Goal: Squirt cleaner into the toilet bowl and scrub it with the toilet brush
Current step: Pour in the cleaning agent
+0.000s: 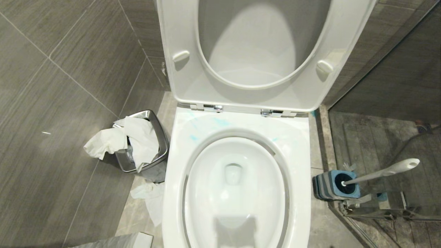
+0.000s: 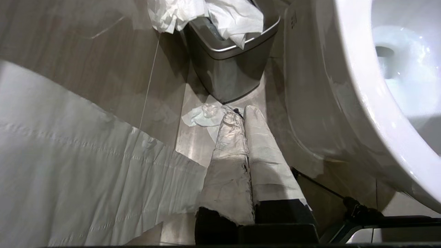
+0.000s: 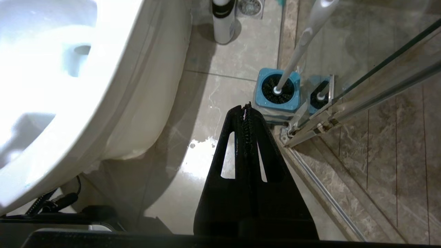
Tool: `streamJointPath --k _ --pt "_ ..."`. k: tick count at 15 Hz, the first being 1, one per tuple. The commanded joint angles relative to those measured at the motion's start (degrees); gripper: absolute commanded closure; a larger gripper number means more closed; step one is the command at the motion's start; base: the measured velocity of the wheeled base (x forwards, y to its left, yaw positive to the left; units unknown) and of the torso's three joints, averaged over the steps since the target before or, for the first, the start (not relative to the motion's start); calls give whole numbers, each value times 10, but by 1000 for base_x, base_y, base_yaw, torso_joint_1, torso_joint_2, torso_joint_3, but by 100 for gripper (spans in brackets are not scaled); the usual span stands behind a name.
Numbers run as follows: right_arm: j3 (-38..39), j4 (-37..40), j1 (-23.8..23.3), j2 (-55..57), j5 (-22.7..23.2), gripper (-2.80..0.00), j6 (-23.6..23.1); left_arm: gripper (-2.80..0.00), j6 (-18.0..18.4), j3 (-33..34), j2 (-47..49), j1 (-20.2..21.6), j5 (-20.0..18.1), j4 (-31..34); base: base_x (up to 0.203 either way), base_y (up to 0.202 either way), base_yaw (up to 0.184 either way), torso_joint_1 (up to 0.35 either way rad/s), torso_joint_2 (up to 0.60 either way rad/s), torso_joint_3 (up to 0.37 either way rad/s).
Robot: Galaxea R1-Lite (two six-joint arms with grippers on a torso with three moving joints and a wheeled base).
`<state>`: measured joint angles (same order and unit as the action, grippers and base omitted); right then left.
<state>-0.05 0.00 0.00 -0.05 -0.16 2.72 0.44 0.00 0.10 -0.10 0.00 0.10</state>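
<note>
One toilet bowl (image 1: 237,193), glossy white ceramic, seat and lid raised; the landmark for all that follows. One toilet brush (image 1: 382,172), standing in its square blue holder (image 1: 336,184) on the floor just beside the bowl on the robot's right, against the glass shower door frame (image 3: 361,110); its slim white handle leans away from the bowl, and its dark bristle head is sunk in the holder. Judged light, stiff and smooth, likely slippery if wet; best taken on the upper shaft below the flattened end, where a grip would give leverage and clear the holder. The cleaner (image 1: 220,121) shows as a few faint turquoise smears on the bowl's rear rim near the hinges; one white bottle with a dark band (image 3: 224,20) stands on the floor beyond the holder, contents not identifiable. One steel bin (image 1: 146,146), overfilled with white tissue, stands just beside the bowl on the robot's left, with loose tissue (image 1: 151,201) on the floor in front of it. Two grippers, both empty: the left gripper (image 2: 241,115), fingers wrapped in white covering and pressed together, hangs beside the bowl's left flank above the floor tissue; the right gripper (image 3: 246,110), black fingers pressed together, hangs by the bowl's right flank, pointing toward the holder and near it.
</note>
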Motion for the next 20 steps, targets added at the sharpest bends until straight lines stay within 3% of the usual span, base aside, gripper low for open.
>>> streamJointPath --k 1,9,20 --pt "0 0 0 0 0 0 0 0 -1 0 1 0 0 0 0 0 0 -2 5 -198" --pt "0 0 0 0 -7 0 11 0 -1 0 1 0 0 0 0 0 0 3 1 -196" --pt "0 0 0 0 -7 0 11 0 -1 0 1 0 1 0 0 0 0 2 1 -80"
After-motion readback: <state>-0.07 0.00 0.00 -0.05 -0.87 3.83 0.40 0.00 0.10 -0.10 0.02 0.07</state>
